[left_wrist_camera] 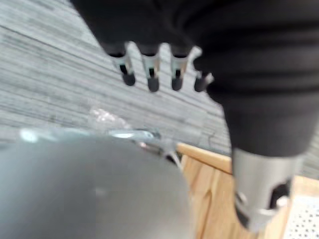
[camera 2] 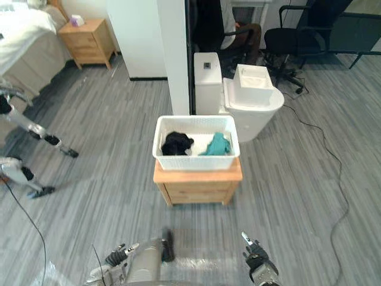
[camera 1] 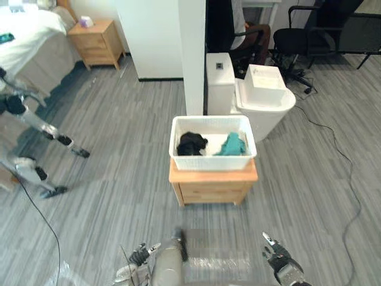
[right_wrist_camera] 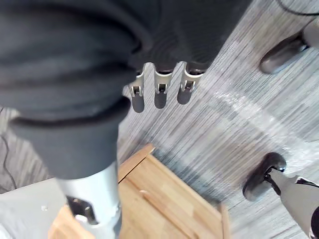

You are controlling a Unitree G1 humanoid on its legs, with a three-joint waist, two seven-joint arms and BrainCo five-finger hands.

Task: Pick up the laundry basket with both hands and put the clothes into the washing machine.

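- The grey plank floor [camera 1: 119, 119] lies open between the robot and the work. Both hands are low over it, well short of the basket.
- A white appliance [camera 1: 262, 98] stands just behind the basket, beside a white pillar. I take it for the washing machine, though no door or drum can be made out from here.
- A small wooden cabinet [camera 1: 213, 190] carries the basket on its tabletop, in front of the appliance.
- The laundry basket [camera 1: 213, 162] sits square on that tabletop. It is white and rectangular, with perforated walls and a rolled rim, and looks light and rigid. Nothing touches it, so by my reading the task is barely begun: the reach, the two-handed grip, the lift, the carry and the emptying are all left to do.
- A black garment [camera 1: 191, 143] lies crumpled in the basket's left half.
- A teal garment [camera 1: 232, 145] lies bunched in the right half, just beside the black one. Both sit below the rim.
- The left hand [camera 1: 140, 255] is empty, and its fingers [left_wrist_camera: 151, 74] are stretched out and spread.
- The right hand [camera 1: 278, 259] holds nothing either, and its fingers [right_wrist_camera: 160, 92] are straight and loose, with the cabinet's corner showing past them.
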